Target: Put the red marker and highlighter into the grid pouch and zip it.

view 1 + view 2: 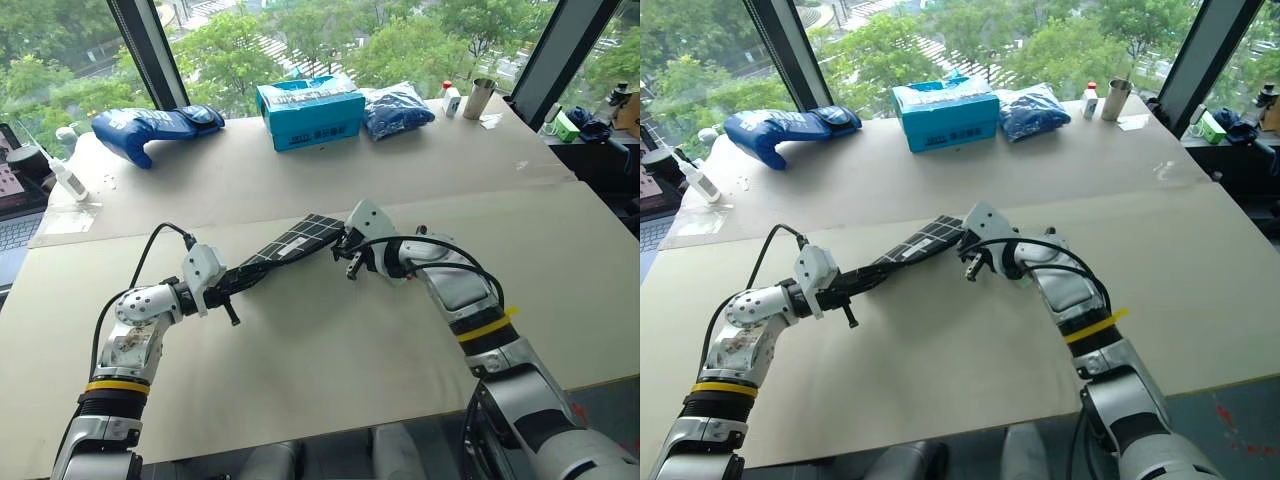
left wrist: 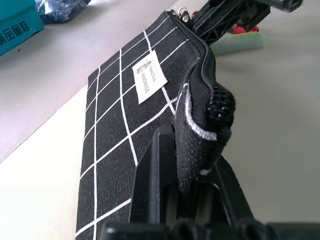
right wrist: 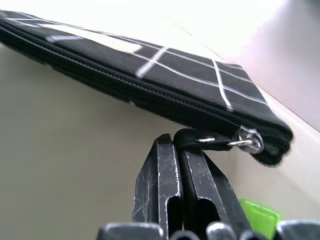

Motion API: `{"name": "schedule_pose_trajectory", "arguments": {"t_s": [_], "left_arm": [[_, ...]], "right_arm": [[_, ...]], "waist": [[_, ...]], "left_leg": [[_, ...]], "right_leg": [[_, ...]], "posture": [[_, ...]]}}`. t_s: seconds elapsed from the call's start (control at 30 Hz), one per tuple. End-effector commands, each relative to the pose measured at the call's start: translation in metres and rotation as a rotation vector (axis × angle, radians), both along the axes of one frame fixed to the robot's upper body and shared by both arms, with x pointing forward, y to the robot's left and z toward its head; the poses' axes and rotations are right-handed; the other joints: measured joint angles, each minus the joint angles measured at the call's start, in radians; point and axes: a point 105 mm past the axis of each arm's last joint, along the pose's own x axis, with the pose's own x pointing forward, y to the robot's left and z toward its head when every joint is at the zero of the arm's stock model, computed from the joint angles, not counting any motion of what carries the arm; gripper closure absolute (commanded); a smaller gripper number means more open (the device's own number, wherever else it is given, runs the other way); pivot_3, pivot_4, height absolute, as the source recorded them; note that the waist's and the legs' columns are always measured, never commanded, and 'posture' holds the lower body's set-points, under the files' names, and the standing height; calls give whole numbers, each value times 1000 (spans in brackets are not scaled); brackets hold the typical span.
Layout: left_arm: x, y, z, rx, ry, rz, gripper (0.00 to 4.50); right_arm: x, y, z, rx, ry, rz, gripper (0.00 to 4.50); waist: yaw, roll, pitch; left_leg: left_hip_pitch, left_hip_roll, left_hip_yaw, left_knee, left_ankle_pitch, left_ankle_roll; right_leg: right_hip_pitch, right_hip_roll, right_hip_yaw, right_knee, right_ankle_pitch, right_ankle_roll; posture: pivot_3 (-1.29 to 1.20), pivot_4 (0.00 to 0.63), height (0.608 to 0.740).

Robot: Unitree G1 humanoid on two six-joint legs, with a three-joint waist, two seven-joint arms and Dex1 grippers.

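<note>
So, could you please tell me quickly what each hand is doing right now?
Left hand: closed, holding one end of the grid pouch.
Right hand: closed on the zipper pull strap at the pouch's other end.

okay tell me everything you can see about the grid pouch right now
The grid pouch is a flat black fabric rectangle crossed by thin white grid lines, with a small white label on one face. It is lifted off the table, stretched between both arms. The left tool is shut on one end, bunching the fabric there. The right tool is shut on the black zipper pull strap at the other end, beside a silver ring. The zipper looks closed along the visible edge.
</note>
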Motion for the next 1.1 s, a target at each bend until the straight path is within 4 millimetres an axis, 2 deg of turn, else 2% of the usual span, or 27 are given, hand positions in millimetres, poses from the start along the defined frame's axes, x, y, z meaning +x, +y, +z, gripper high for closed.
{"name": "schedule_pose_trajectory", "arguments": {"t_s": [0.03, 0.23, 0.4, 0.57, 0.7, 0.87, 0.93, 0.97, 1.1], "left_arm": [[5, -5, 13, -35, -42, 15, 4500], [2, -9, 11, -47, -37, 9, 4500], [1, -8, 12, -48, -34, 11, 4500], [2, -9, 11, -47, -32, 6, 4500], [2, -10, 12, -47, -32, 3, 4500], [2, -11, 11, -49, -30, 1, 4500], [2, -12, 11, -49, -27, 1, 4500], [2, -12, 11, -50, -26, 2, 4500], [3, -12, 9, -51, -23, 3, 4500]], "right_arm": [[-14, 27, 9, 17, -28, 86, 4435], [-16, 34, 4, 9, 0, 100, 4435], [-32, 43, 9, 44, 44, 203, 4435], [-60, 55, 17, 104, 134, 360, 4435], [-42, 55, 4, 46, 134, 263, 4435], [-50, 62, 11, 85, 142, 310, 4435], [-52, 59, 14, 111, 149, 322, 3836], [-53, 58, 16, 123, 154, 326, 3672], [-59, 55, 20, 157, 172, 347, 2182]], "waist": [[-2, 0, 0], [0, 0, 0], [0, 0, 0], [-2, 0, 0], [0, 0, 0], [0, 0, 0], [0, 0, 0], [0, 0, 0], [0, 0, 0]], "left_leg": [[0, 0, 0, 0, 0, 0], [0, 0, 0, 0, 0, 0], [0, 0, 0, 0, 0, 0], [0, 1, 0, 0, 0, 0], [0, 0, 0, 0, 0, 0], [0, 0, 0, 0, 0, 0], [0, 0, 0, 0, 0, 0], [0, 0, 0, 0, 0, 0], [0, 0, 0, 0, 0, 0]], "right_leg": [[0, 0, 0, 0, 0, 0], [0, 0, 0, 0, 0, 0], [0, 0, 0, 0, 0, 0], [0, 0, 0, 0, 0, 0], [0, 0, 0, 0, 0, 0], [0, 0, 0, 0, 0, 0], [0, 0, 0, 0, 0, 0], [0, 0, 0, 0, 0, 0], [0, 0, 0, 0, 0, 0]], "posture": [[0, 150, 740], [0, 150, 740], [0, 150, 740], [0, 150, 740], [0, 150, 740], [0, 150, 740], [0, 150, 740], [0, 150, 740], [0, 150, 740]]}}
